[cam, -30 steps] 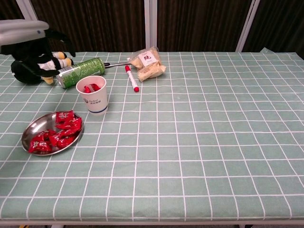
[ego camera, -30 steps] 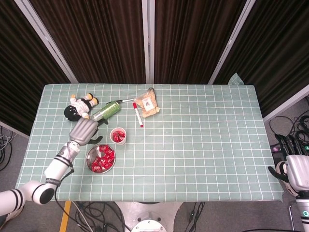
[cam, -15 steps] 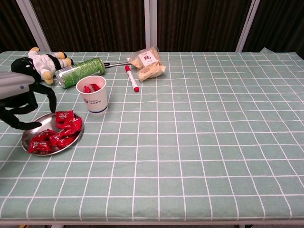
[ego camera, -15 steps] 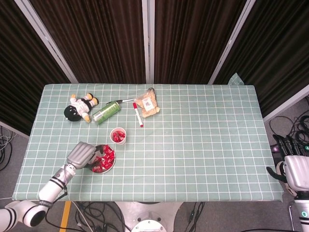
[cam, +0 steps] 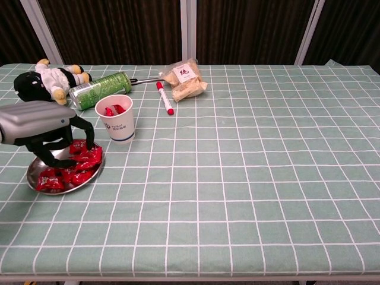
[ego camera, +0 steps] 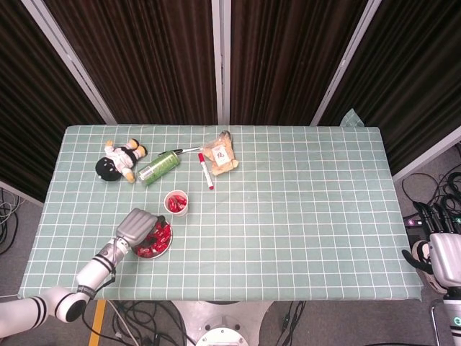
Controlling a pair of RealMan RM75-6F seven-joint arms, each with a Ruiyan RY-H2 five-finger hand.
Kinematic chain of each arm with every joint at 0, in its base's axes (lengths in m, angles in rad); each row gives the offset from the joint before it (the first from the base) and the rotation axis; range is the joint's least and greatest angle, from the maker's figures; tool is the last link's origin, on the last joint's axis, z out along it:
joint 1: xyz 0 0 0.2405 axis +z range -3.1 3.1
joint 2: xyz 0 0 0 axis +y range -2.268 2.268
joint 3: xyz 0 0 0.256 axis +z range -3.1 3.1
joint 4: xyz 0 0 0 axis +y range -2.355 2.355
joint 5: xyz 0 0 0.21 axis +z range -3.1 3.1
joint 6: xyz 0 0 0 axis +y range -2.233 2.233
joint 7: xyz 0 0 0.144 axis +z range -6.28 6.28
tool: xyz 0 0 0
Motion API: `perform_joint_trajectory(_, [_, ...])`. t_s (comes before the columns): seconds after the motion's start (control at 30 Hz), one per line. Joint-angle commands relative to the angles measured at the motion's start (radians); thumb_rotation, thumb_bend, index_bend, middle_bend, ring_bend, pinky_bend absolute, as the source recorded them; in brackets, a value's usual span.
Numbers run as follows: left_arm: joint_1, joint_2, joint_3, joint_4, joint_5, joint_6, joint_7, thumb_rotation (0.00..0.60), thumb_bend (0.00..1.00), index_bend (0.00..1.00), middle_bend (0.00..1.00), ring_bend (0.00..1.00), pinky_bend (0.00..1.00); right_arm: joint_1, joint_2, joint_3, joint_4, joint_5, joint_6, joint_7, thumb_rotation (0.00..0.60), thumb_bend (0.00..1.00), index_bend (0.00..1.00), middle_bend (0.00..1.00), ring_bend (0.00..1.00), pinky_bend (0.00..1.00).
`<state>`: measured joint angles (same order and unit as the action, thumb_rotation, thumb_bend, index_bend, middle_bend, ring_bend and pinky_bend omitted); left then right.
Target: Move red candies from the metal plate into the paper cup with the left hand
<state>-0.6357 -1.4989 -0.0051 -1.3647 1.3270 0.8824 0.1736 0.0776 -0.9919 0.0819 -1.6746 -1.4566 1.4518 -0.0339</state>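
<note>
The metal plate [ego camera: 153, 253] [cam: 64, 190] lies near the table's front left and holds several red candies [ego camera: 160, 235] [cam: 76, 171]. Just behind it stands the white paper cup [ego camera: 176, 203] [cam: 117, 124], with a few red candies inside. My left hand [ego camera: 137, 225] [cam: 37, 123] hovers over the plate, its fingers [cam: 89, 141] arched downward and spread, tips touching the candies. No candy is visibly lifted. My right hand [ego camera: 441, 254] hangs off the table's right edge, raised, holding nothing.
At the back left lie a plush toy [ego camera: 117, 159] [cam: 44, 79] and a green can [ego camera: 159, 166] [cam: 101, 89]. Beside them are a red marker [ego camera: 206, 171] [cam: 164, 97] and a snack bag [ego camera: 220, 156] [cam: 184, 79]. A green checked cloth covers the table.
My left hand came down from beside the can to the front, then moved right over the plate; its fingertips now touch the candies. The right hand barely moved.
</note>
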Motion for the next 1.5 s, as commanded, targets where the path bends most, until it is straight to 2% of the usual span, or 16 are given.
perform_joint_trajectory(0.03, [-0.003, -0.006, -0.003, 0.008, -0.01, -0.011, 0.005, 0.6, 0.31, 0.49, 1.0, 0.95, 1.0, 0.0, 0.0, 0.0, 0.0, 0.0, 0.001, 0.0, 0.6, 0.1, 0.0, 0.1, 0.03, 0.16])
perform_joint_trajectory(0.93, [-0.002, -0.059, -0.012, 0.083, 0.017, -0.01, -0.073, 0.6, 0.35, 0.62, 1.0, 0.96, 1.0, -0.001, 0.004, 0.001, -0.003, 0.012, -0.004, 0.003, 0.6, 0.1, 0.0, 0.11, 0.03, 0.17])
perform_joint_trajectory(1.37, [0.021, -0.028, -0.02, 0.067, 0.042, 0.031, -0.173, 0.6, 0.4, 0.67, 1.0, 0.97, 1.0, 0.002, 0.005, 0.001, -0.002, 0.011, -0.007, 0.009, 0.6, 0.09, 0.0, 0.11, 0.03, 0.17])
perform_joint_trajectory(1.5, [0.042, 0.026, -0.029, 0.006, 0.053, 0.077, -0.203, 0.6, 0.41, 0.67, 1.0, 0.97, 1.0, 0.003, 0.006, 0.002, -0.001, 0.009, -0.006, 0.011, 0.6, 0.09, 0.0, 0.11, 0.03, 0.17])
